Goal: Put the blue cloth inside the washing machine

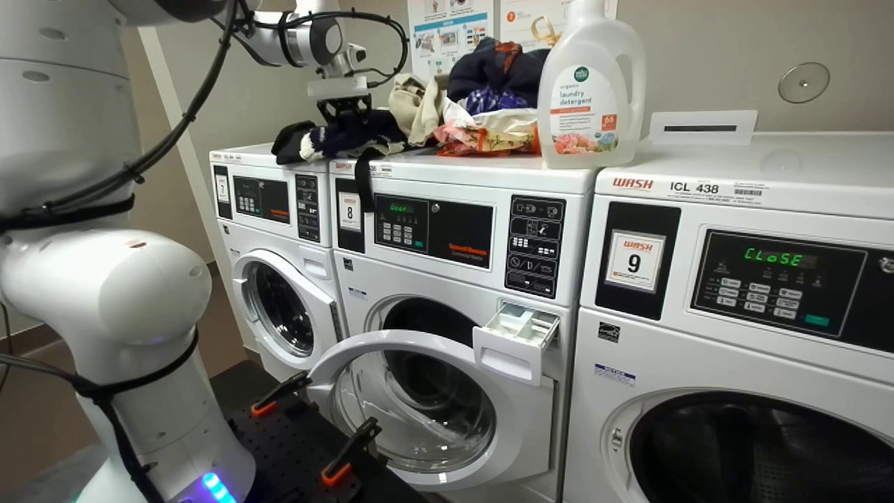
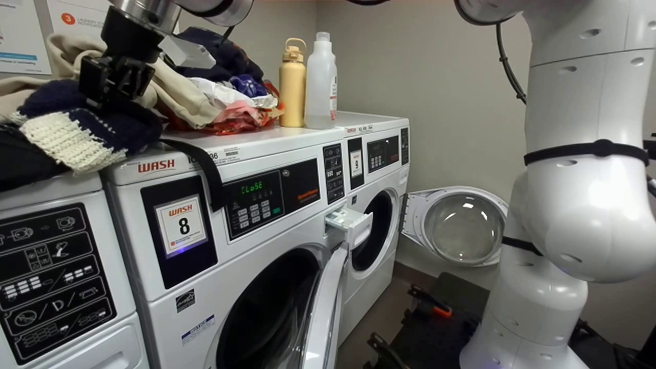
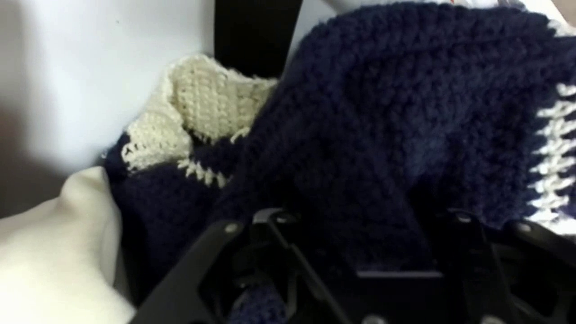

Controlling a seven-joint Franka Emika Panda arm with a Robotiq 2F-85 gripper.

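Note:
The dark navy blue knitted cloth with cream trim lies bunched on top of the washers. It shows in both exterior views (image 1: 356,136) (image 2: 136,123) and fills most of the wrist view (image 3: 405,112). My gripper (image 1: 344,114) points down at the cloth, with its fingers at or in the fabric, also in an exterior view (image 2: 115,87). In the wrist view the gripper's (image 3: 369,220) fingers stand wide apart with dark fabric between them. The exact fingertip contact is too dark to see. Washing machine 8 (image 1: 419,276) (image 2: 220,271) has its round door (image 1: 513,440) (image 2: 328,307) open.
Beige clothes (image 1: 412,112), a red floral bag (image 1: 482,142) and a detergent bottle (image 1: 590,84) stand beside the cloth. A yellow bottle (image 2: 292,92) is behind. A black strap (image 2: 200,159) hangs over washer 8's front. Its detergent drawer (image 1: 510,356) is pulled out above the door.

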